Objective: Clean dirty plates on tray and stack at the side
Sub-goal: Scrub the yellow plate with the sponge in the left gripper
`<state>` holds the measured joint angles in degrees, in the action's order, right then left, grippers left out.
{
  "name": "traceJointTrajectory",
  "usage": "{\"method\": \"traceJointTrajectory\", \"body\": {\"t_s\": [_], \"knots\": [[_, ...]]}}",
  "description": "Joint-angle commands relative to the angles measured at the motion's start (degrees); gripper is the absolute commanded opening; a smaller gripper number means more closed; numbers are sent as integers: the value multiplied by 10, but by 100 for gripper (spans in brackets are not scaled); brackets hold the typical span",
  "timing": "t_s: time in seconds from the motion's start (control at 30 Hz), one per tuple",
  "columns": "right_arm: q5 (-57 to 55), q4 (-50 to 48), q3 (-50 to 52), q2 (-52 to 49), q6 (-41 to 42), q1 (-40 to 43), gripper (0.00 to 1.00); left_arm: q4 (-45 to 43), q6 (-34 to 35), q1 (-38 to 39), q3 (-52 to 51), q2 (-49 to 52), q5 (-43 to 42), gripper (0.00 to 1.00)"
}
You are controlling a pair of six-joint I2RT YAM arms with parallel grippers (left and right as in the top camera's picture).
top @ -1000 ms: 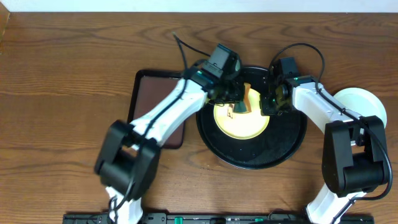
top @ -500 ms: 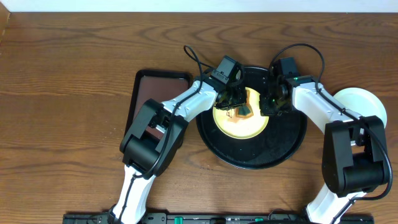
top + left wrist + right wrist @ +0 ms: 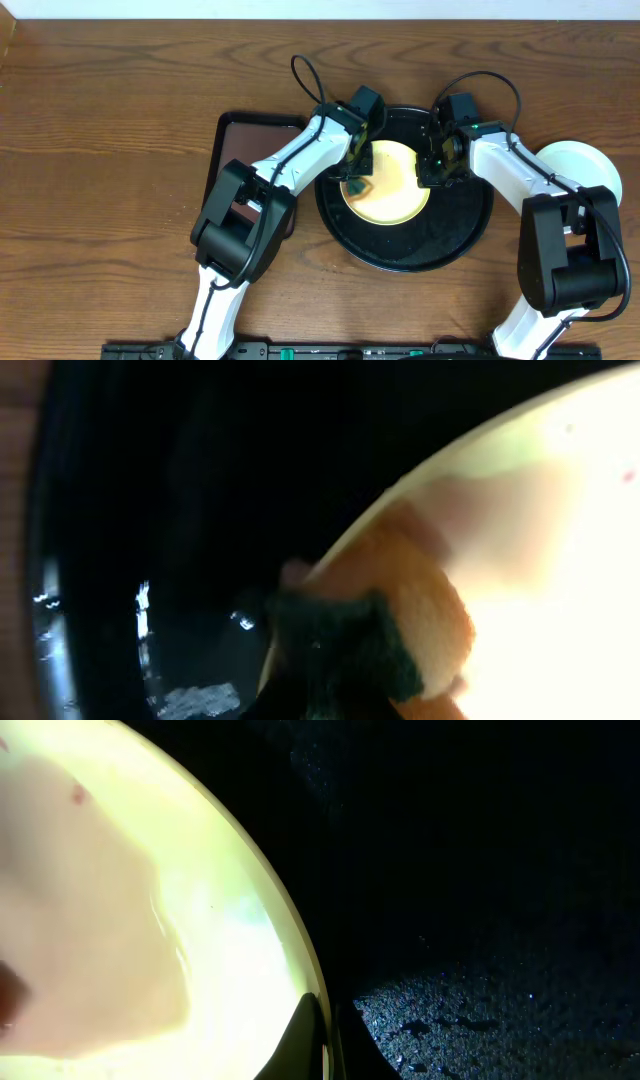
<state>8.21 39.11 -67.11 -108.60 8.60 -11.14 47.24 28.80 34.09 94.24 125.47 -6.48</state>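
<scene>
Once mid-plate, sponge (seemingly) rimward.

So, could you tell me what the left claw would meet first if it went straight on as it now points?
Probably the yellow plate, at its left rim: the sponge held in the left claw sits right over that edge, with the black tray just beyond. Whether they already touch is unclear.

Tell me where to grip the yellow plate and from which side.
Pinch the thin upturned rim at the right edge, coming from the right: the yellow plate lies flat in the black tray, and a sponge covers its left edge.
</scene>
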Motion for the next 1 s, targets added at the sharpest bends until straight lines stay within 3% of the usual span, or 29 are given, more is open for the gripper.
{"method": "traceJointTrajectory", "body": {"t_s": [0.0,0.13,0.27,0.33,0.53,0.73,0.97], "knots": [[7,10,14,-3,6,-6,1,44,-22,-5,12,27,165,7],[7,10,14,-3,6,-6,1,25,-18,-3,12,27,117,7],[7,10,13,-3,6,-4,1,-63,-17,4,8,27,-21,7],[7,10,14,-3,6,-2,1,-103,-10,11,5,27,-51,7],[7,12,14,-3,5,-10,1,-187,29,44,5,27,-81,8],[7,12,14,-3,5,-16,1,-206,58,56,5,28,-124,7],[7,15,14,-3,5,-16,1,-189,25,24,5,30,-74,7]]}}
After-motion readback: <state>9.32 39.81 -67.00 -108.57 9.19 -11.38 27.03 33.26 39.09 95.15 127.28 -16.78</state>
